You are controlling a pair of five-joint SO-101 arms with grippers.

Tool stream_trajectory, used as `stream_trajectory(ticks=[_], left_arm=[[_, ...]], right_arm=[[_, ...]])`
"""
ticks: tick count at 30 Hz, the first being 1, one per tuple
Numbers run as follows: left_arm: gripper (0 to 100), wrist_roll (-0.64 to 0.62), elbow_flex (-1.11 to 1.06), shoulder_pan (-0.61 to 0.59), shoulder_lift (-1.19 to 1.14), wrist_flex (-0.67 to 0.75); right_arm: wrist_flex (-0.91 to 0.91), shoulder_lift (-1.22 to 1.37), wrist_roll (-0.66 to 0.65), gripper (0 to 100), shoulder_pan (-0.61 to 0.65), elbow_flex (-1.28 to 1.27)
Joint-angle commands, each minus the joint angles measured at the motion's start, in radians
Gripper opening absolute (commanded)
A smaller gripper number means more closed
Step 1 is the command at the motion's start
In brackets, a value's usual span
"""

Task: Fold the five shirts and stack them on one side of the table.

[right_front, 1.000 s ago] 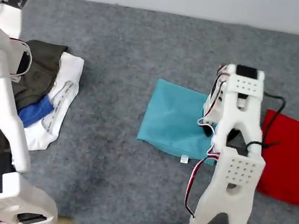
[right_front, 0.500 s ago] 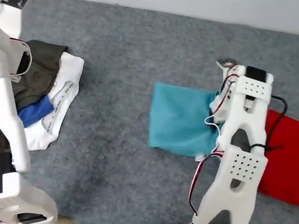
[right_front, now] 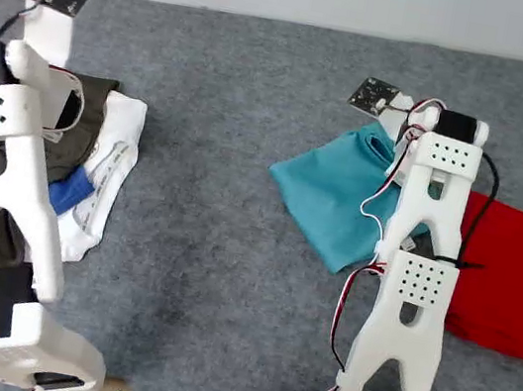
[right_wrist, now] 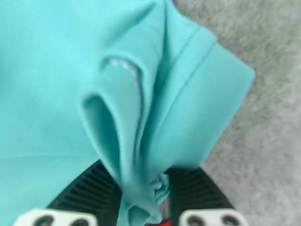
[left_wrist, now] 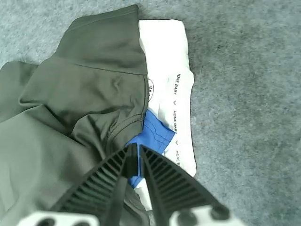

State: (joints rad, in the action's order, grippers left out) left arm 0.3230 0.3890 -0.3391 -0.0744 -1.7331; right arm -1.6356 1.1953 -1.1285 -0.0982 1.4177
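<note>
Teal shirt (right_wrist: 70, 70) in right gripper (right_wrist: 143, 173)

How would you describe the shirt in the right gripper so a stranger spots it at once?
On the grey table, look beside the flat red shirt. The teal shirt lies there, one fold pinched in the right gripper. It is the only teal one, rumpled where the red lies flat.

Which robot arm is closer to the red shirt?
The right one. The right gripper pinches the teal shirt right beside the red shirt. The left gripper is far across the table, over the dark green shirt pile.
</note>
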Motion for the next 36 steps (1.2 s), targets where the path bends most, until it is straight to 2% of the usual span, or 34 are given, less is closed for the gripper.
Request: stream_trajectory(ticks=[1,4,7,12,19,23,26,28,33,36], left_arm=[[1,0.009,0.002,0.006,0.046,0.017],[1,0.011,0.002,0.006,0.046,0.017],[1,0.011,0.002,0.006,0.046,0.017],[1,0.011,0.002,0.006,0.046,0.017],[1,0.011,0.002,0.005,0.048,0.040],[1,0.011,0.002,0.005,0.048,0.040],[1,0.011,0.002,0.005,0.048,0.040],[1,0.011,0.002,0.005,0.048,0.040],[1,0.012,0.002,0.002,0.048,0.040],[1,0.012,0.002,0.000,0.048,0.038]], right_arm=[[-0.085,-0.024,0.155,21.7,0.004,0.176],[-0.160,-0.028,0.281,23.5,0.013,0.273],[-0.163,-0.087,0.408,23.4,0.018,0.232],[-0.163,-0.229,0.726,23.4,0.025,0.086],[-0.163,-0.593,1.097,23.4,0.035,-0.338],[-0.159,-0.777,1.266,23.6,0.079,-0.666],[-0.140,-0.834,1.389,23.8,0.136,-0.822],[-0.114,-0.828,1.499,27.1,0.173,-0.879],[0.036,-0.746,1.715,48.1,0.209,-0.944],[0.134,-0.680,1.789,50.7,0.208,-0.944]])
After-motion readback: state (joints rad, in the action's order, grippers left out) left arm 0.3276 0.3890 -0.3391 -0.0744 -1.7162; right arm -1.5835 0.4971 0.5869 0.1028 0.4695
